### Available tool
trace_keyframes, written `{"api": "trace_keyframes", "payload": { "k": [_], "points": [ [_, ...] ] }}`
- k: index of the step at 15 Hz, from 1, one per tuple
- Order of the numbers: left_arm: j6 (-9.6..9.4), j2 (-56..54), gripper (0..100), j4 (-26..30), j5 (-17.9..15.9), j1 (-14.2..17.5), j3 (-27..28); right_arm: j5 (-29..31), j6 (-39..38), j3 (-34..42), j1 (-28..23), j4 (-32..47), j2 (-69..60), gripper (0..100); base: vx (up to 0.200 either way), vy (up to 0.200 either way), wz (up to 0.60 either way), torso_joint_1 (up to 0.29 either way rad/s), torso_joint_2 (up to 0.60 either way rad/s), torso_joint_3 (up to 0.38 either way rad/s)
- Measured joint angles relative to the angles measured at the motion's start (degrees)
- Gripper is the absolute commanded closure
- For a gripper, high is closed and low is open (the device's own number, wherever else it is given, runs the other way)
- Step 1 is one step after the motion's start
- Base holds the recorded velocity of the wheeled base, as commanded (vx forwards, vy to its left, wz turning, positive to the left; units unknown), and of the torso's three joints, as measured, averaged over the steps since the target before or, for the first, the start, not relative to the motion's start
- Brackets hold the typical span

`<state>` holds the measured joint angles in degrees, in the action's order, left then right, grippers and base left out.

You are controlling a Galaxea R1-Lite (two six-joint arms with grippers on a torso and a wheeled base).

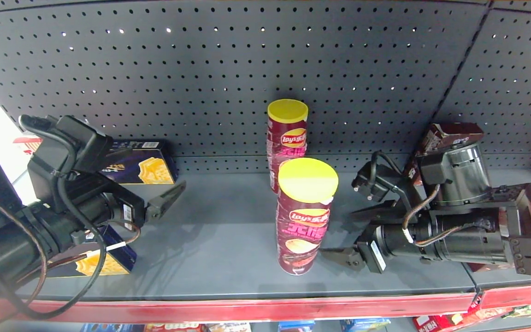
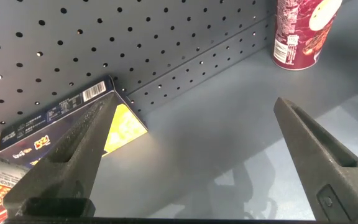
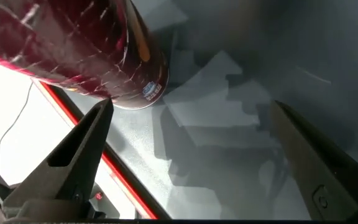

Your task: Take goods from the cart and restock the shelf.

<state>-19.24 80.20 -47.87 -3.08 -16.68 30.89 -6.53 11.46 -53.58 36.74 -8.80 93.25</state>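
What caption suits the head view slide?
Front can and back can lined up on a grey shelf, open left gripper and open right gripper either side.

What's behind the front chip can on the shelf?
A second yellow-lidded can stands behind the front can, near the pegboard wall. Its lower part is mostly covered.

The front can (image 1: 303, 226) and the back can (image 1: 287, 136) each carry a round red-and-yellow logo with large pink characters beneath it. The blue box (image 1: 142, 162) against the back wall has a barcode (image 2: 92, 94) and rows of small white print along its edge, too fine to read. The back can's foot shows what may be an ingredients panel.
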Motion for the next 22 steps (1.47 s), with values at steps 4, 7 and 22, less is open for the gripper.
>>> {"api": "trace_keyframes", "payload": {
  "k": [4, 7, 22],
  "points": [
    [-0.02, 0.1, 0, 0.0, 0.0, 0.0, 0.1, 0.0, 0.0, -0.3, -0.9, 0.0, 0.0, 0, 0.000, 0.000, 0.00, 0.000, 0.00, 0.000],
    [0.00, 0.1, 0, 0.0, 0.0, 0.0, 0.0, 0.0, 0.0, -1.7, -0.2, 0.0, 1.1, 0, 0.000, 0.000, 0.00, 0.000, 0.00, 0.000],
    [-0.16, -2.2, 0, 0.3, -0.1, 0.9, -2.5, 1.0, -0.5, -0.4, -7.6, -2.9, -9.1, 0, 0.000, 0.000, 0.00, 0.000, 0.00, 0.000]
  ]
}}
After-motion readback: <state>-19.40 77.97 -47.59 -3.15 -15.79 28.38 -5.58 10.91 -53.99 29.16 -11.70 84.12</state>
